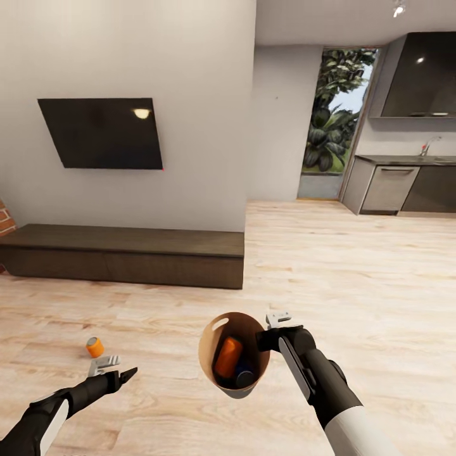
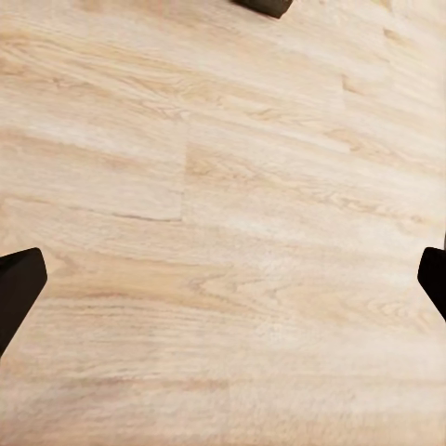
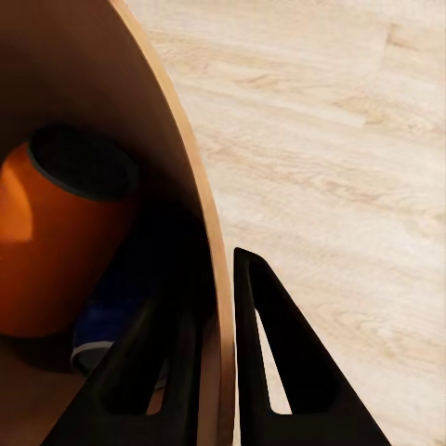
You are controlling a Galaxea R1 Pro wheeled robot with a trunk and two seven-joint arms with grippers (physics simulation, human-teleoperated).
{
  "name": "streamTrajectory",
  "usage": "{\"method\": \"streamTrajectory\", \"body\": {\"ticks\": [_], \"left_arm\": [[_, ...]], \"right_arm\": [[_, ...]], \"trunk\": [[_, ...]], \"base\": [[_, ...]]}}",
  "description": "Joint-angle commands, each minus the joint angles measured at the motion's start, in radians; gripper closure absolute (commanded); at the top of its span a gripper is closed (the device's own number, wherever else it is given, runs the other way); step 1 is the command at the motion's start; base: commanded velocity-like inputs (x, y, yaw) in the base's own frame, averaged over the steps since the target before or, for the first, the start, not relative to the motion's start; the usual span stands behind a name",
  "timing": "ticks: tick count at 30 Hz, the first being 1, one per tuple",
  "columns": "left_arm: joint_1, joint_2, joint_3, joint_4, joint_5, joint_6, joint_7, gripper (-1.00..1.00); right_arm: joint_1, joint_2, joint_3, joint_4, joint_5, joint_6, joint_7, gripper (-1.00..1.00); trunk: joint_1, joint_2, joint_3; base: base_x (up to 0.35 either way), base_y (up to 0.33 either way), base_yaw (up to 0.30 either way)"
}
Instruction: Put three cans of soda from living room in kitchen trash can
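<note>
A small orange cylindrical soda can (image 1: 95, 347) lies on the light wood floor (image 1: 354, 278) at lower left, just beyond the open, empty left gripper (image 1: 114, 370), while the right gripper (image 1: 269, 335) pinches the round tapered bin's (image 1: 212, 373) rim, another orange can (image 1: 228, 356) inside.

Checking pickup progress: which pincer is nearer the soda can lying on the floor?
Left. The left pincer hovers just beside the soda can; the right pincer grips the trash can rim.

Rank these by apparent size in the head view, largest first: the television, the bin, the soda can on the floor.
1. Television
2. Bin, though nearer the camera
3. Soda can on the floor
</note>
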Motion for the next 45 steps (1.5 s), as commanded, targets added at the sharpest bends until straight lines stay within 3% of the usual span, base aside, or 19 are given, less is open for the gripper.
{"method": "streamTrajectory", "body": {"ticks": [1,45], "left_arm": [[0.000,0.000,0.000,0.000,0.000,0.000,0.000,-1.00],[0.000,0.000,0.000,-0.003,0.001,0.000,0.000,-1.00]], "right_arm": [[0.000,0.000,0.000,0.000,-0.013,-0.001,0.005,1.00],[0.000,0.001,0.001,0.000,-0.013,-0.001,0.004,1.00]], "trunk": [[0.000,0.000,0.000],[0.000,0.000,0.000]], "base": [[0.000,0.000,0.085],[0.000,0.000,0.281]]}}
